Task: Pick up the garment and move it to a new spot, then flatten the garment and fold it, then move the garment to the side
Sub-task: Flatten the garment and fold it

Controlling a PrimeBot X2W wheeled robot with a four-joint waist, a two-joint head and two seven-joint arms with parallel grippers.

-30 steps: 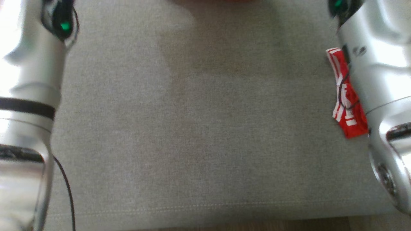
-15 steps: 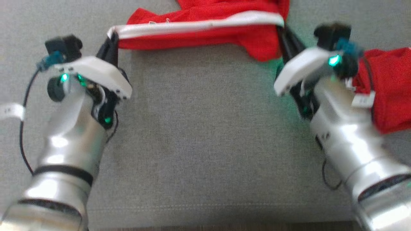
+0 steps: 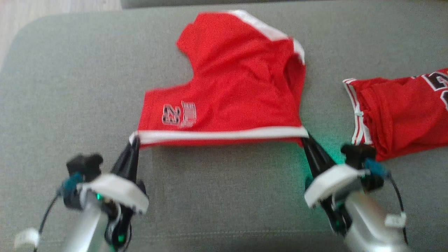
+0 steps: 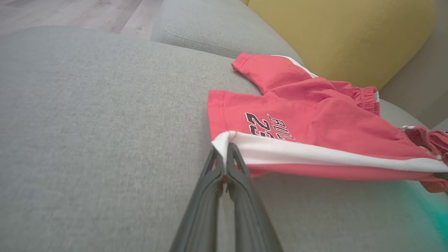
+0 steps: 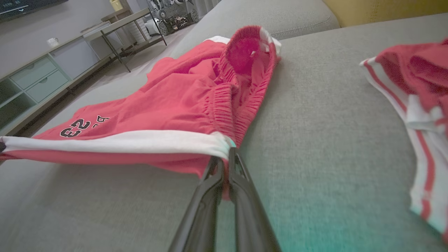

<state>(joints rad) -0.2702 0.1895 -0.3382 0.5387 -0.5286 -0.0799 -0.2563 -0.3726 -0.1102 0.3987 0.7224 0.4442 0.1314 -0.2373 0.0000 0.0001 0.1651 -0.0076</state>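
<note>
left tool (image 3: 134, 140) and right tool (image 3: 305, 138) each pinch the red shorts (image 3: 227, 87) stretched between them.

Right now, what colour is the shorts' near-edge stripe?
White stripe on red shorts; left wrist view shows best.

The left gripper (image 4: 224, 154) pinches its two dark fingers together on the near corner of the red shorts (image 4: 301, 105) — right at the end of the white stripe (image 4: 315, 155). The shorts lie spread toward the back edge of the grey sofa seat (image 4: 87, 122), printed number (image 4: 257, 125) up — a yellow cushion (image 4: 336, 31) behind.
</note>
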